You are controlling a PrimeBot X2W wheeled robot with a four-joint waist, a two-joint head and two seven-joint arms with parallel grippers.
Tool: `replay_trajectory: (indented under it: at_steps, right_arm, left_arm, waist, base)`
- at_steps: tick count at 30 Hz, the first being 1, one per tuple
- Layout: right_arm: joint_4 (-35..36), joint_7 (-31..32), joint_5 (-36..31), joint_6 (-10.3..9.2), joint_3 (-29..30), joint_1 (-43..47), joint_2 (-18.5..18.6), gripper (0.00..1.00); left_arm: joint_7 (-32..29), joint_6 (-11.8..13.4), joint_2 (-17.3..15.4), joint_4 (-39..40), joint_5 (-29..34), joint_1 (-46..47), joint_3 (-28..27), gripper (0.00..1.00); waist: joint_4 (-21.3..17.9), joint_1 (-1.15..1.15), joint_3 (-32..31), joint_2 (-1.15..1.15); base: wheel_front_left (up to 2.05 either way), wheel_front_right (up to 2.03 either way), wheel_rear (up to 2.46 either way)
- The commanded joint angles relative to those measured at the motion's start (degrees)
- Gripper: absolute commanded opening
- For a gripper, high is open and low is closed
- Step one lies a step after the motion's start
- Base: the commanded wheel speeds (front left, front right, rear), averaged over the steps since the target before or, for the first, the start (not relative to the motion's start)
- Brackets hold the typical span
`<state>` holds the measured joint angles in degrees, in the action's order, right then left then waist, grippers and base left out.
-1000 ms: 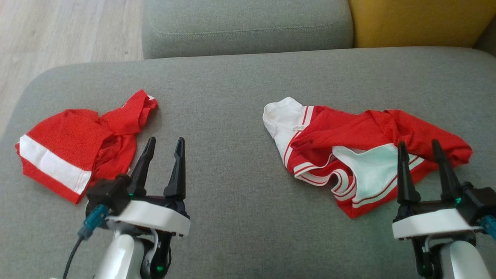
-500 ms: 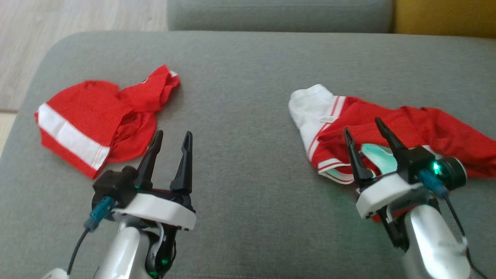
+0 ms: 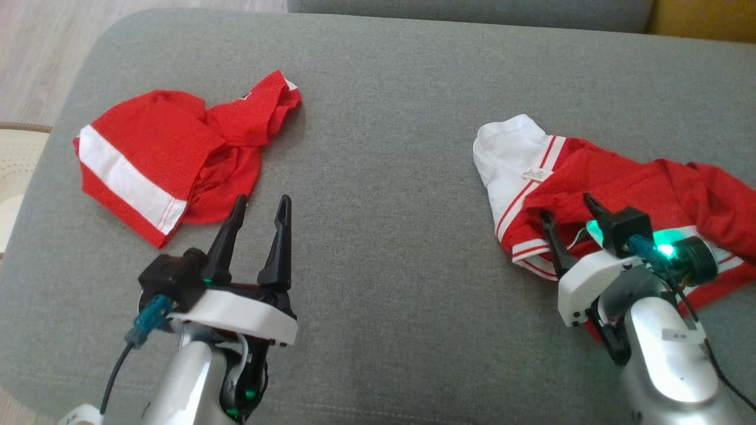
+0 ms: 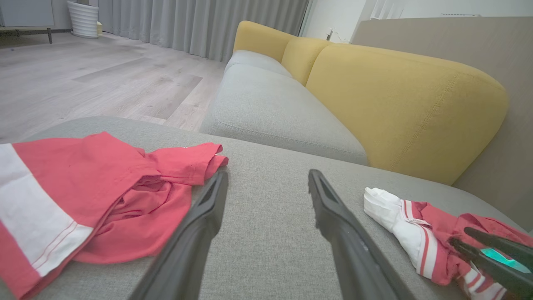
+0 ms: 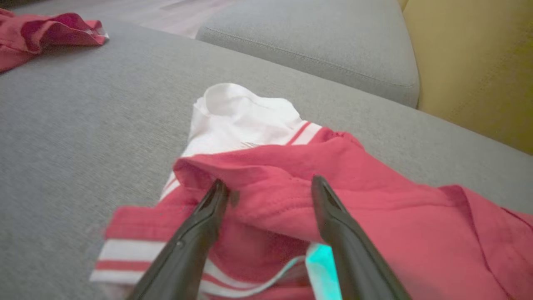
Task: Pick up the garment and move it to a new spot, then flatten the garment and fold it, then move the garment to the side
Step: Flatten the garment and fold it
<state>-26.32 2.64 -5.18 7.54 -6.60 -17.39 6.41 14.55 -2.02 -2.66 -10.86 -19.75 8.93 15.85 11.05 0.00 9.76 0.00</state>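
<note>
1. Red cloth with white striped trim, the shirt (image 3: 638, 177) that the task concerns, lies crumpled on the grey seat cushion (image 3: 390, 177) directly under and ahead of the right gripper (image 3: 566, 206). Its white sleeve points away past the fingertips.
2. Seen from the right wrist, the right gripper (image 5: 268, 181) has its fingers spread wide to either side of a raised red fold of the shirt (image 5: 354, 183). The tips are at the cloth, and nothing is pinched between them. Whether they press into the cloth cannot be told.
3. The left gripper (image 3: 263, 200) hovers over bare cushion with its fingers also apart, holding nothing. A second red garment (image 3: 159, 147) with a white band lies just beyond its outer finger.
4. The left wrist view looks low along the left gripper (image 4: 268, 175) and adds the room: a yellow backrest (image 4: 395, 96), a wooden floor (image 4: 83, 75), grey curtains (image 4: 187, 21) and a white ribbed basket (image 4: 83, 18). It also catches the right gripper (image 4: 460, 236) from the side, low on the shirt (image 4: 416, 225).
5. From the head, the green glow on the right wrist and the shirt's small neck label are plain.
6. Compared with a second ago, the head camera has swung, so both garments sit further right and higher in its picture. The right gripper, then upright at the shirt's near edge, has tipped forward and down onto the fold. The left gripper has kept its pose.
</note>
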Motion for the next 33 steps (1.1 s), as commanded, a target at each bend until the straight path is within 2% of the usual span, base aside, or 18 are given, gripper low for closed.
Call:
replay_trajectory:
  at_steps: [1, 8, 13, 17, 21, 27, 33]
  right_arm:
    - [1.01, -0.48, -0.83, -0.05, -0.02, -2.53, -0.50, 0.00]
    - [0.98, -3.65, -0.97, -0.05, 2.25, -3.91, -2.31, 0.00]
    - [4.75, -3.85, 1.50, -0.05, 6.66, -7.23, -2.55, 0.00]
    - [6.39, -2.03, 2.17, -0.05, 8.55, -9.79, -0.08, 0.00]
    - [6.94, 1.32, 3.43, -0.05, 11.04, -14.43, 5.89, 0.00]
    - [7.19, 2.10, 3.58, -0.05, 12.52, -17.19, 11.03, 0.00]
    - [2.79, 2.11, -0.22, -0.05, 24.84, -18.68, 11.78, 0.00]
  left_arm:
    - [0.45, 0.11, -0.21, 1.96, 0.02, 3.10, -2.01, 1.00]
    - [0.45, -0.11, -0.21, 1.64, 0.67, 3.25, -2.73, 1.00]
    - [0.45, -0.34, -0.21, 1.44, 1.00, 3.17, -2.98, 1.00]
    - [0.45, -0.30, -0.21, 1.59, 0.83, 3.26, -2.75, 1.00]
    - [0.45, -0.32, -0.21, 1.91, 0.38, 3.79, -2.01, 1.00]
    - [0.45, -0.25, -0.21, 1.89, -0.16, 4.31, -1.81, 1.00]
    - [0.45, -0.29, -0.21, 1.97, 0.25, 4.32, -2.32, 1.00]
  waist:
    - [-0.31, 0.00, 0.37, 0.00]
    - [-1.52, 0.00, 0.37, 0.00]
    - [-2.56, 0.00, -0.29, 0.00]
    - [-2.76, 0.00, -0.18, 0.00]
    - [-2.30, 0.00, 0.78, 0.00]
    - [-1.63, 0.00, 1.41, 0.00]
    - [-2.73, 0.00, 1.71, 0.00]
  base:
    - [0.00, 0.00, 0.00]
    - [0.00, 0.00, 0.00]
    - [0.00, 0.00, 0.00]
    - [0.00, 0.00, 0.00]
    - [0.00, 0.00, 0.00]
    - [0.00, 0.00, 0.00]
    - [0.00, 0.00, 0.00]
